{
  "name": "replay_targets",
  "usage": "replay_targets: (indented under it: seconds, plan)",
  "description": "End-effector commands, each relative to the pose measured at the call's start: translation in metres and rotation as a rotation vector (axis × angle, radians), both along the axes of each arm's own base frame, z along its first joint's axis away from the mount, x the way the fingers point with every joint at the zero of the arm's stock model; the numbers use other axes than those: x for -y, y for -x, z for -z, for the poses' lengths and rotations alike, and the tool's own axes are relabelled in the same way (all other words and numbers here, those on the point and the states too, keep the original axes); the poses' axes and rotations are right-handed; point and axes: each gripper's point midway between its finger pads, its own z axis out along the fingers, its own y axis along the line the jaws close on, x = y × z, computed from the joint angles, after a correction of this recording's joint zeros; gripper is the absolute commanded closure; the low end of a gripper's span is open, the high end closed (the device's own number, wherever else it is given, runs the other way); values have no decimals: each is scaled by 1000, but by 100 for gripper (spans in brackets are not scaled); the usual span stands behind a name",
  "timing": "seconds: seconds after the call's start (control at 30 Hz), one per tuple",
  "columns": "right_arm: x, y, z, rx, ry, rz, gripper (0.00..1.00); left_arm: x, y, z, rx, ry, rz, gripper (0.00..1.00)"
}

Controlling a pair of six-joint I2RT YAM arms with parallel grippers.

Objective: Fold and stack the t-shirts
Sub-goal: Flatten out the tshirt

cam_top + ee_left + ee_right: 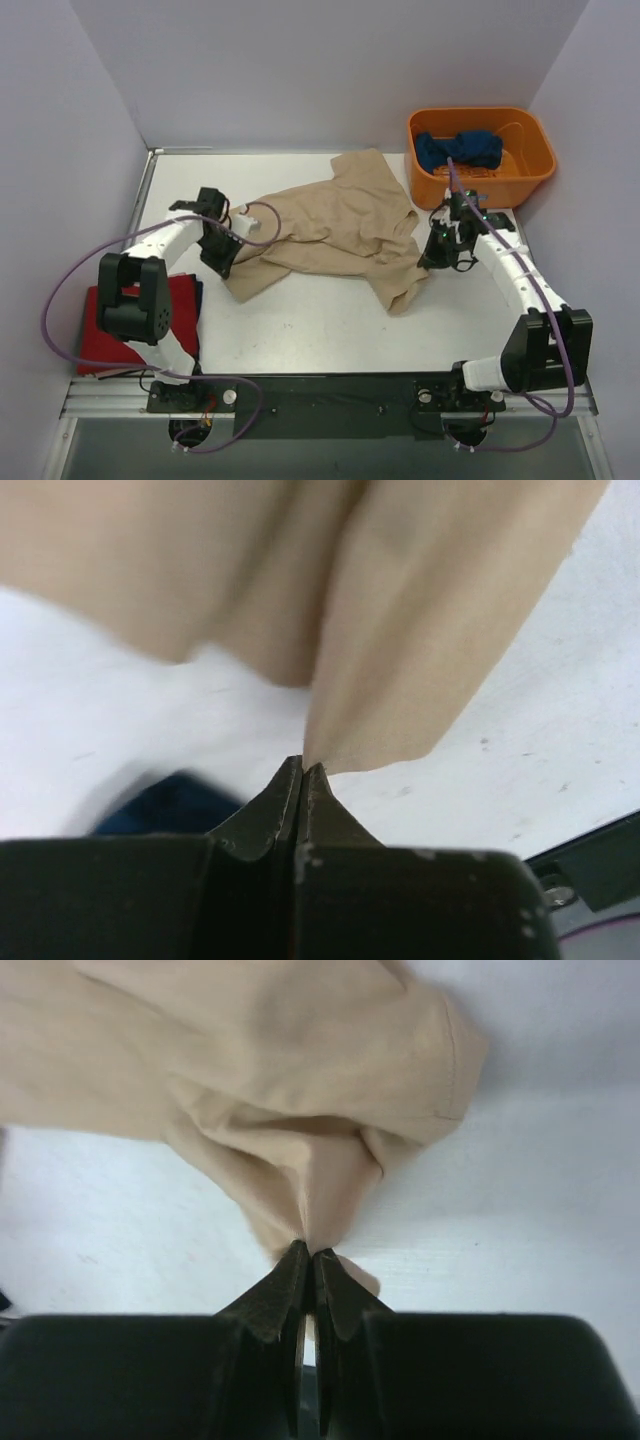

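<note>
A large tan t-shirt (330, 225) lies crumpled across the middle of the white table. My left gripper (222, 262) is shut on its left edge; the left wrist view shows tan cloth (400, 680) pinched at the closed tips (303, 768). My right gripper (432, 258) is shut on the shirt's right edge; the right wrist view shows bunched tan fabric (300, 1090) between the closed tips (306, 1252). A red t-shirt (135, 325) lies folded at the near left, partly under the left arm, with a dark blue edge (199, 292) beside it. A dark blue t-shirt (458, 150) sits in the bin.
An orange plastic bin (535, 160) stands at the far right corner, just behind the right arm. Grey walls close the table on the left, back and right. A metal rail (320, 395) with the arm bases runs along the near edge.
</note>
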Motion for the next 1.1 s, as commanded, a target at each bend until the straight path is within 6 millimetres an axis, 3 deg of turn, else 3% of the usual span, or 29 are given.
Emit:
replay_targets:
  seconds: [0.0,0.03,0.07,0.1,0.13,0.17,0.2,0.23,0.27,0.33,0.37,0.4,0.47,0.53,0.57,0.6,0.63,0.67,0.7,0.73,0.77,0.8,0.87,0.9,0.93,0.97,1.0,1.07]
  plan:
    - [20,-18,-101,187,0,5,100,-40,-59,-115,307,-128,3,100]
    - [25,-13,-119,205,13,-2,100,-49,-71,-155,405,-168,12,100]
    - [28,-21,-154,294,25,-3,100,-51,-74,-172,445,-177,30,100]
    - [32,-12,-165,295,50,-28,100,-56,-78,-209,529,-212,53,100]
    - [32,-14,-198,378,57,-38,100,-57,-79,-227,569,-216,58,100]
    - [32,-4,-207,379,66,-62,100,-60,-77,-259,637,-231,70,100]
    - [32,0,-233,444,71,-72,100,-62,-76,-273,670,-240,68,100]
    - [31,10,-243,456,71,-91,100,-68,-74,-300,732,-265,50,100]
    - [30,15,-266,518,67,-100,100,-70,-74,-325,800,-272,34,100]
    - [22,23,-295,607,33,-133,100,-77,-74,-365,917,-297,-4,100]
    - [18,24,-307,648,10,-136,100,-79,-75,-376,949,-303,-19,100]
    - [14,24,-321,689,-6,-140,100,-79,-78,-398,1023,-301,-39,100]
    - [4,11,-341,753,-63,-153,100,-82,-93,-423,1128,-308,-78,100]
    - [-8,-14,-358,804,-129,-178,100,-88,-114,-443,1234,-349,-101,100]
    - [-12,-39,-367,836,-149,-191,100,-90,-124,-444,1254,-364,-106,100]
    - [-15,-64,-361,821,-166,-191,100,-90,-139,-458,1331,-374,-116,100]
    - [-16,-83,-376,880,-172,-193,100,-89,-155,-455,1342,-375,-117,100]
    - [-18,-117,-363,852,-190,-174,100,-88,-165,-475,1419,-370,-133,100]
    - [-19,-132,-391,949,-196,-172,100,-87,-190,-464,1410,-374,-136,100]
    - [-20,-167,-376,911,-219,-145,100,-89,-213,-471,1448,-375,-166,100]
    - [-21,-176,-409,1017,-231,-147,100,-91,-223,-476,1471,-376,-190,100]
    - [-24,-204,-401,999,-274,-116,100,-97,-240,-491,1526,-384,-241,100]
    - [-26,-226,-449,1182,-347,-92,100,-106,-257,-519,1629,-391,-309,100]
    - [-25,-235,-451,1200,-366,-69,100,-108,-256,-535,1682,-395,-329,100]
    - [-21,-234,-483,1315,-409,-34,100,-111,-256,-557,1770,-405,-357,100]
    - [-18,-241,-483,1331,-426,-9,100,-113,-254,-567,1807,-411,-368,100]
    - [-13,-242,-497,1385,-432,34,100,-115,-249,-584,1877,-423,-374,100]
    - [-8,-239,-519,1460,-424,48,100,-118,-241,-600,1945,-421,-375,100]
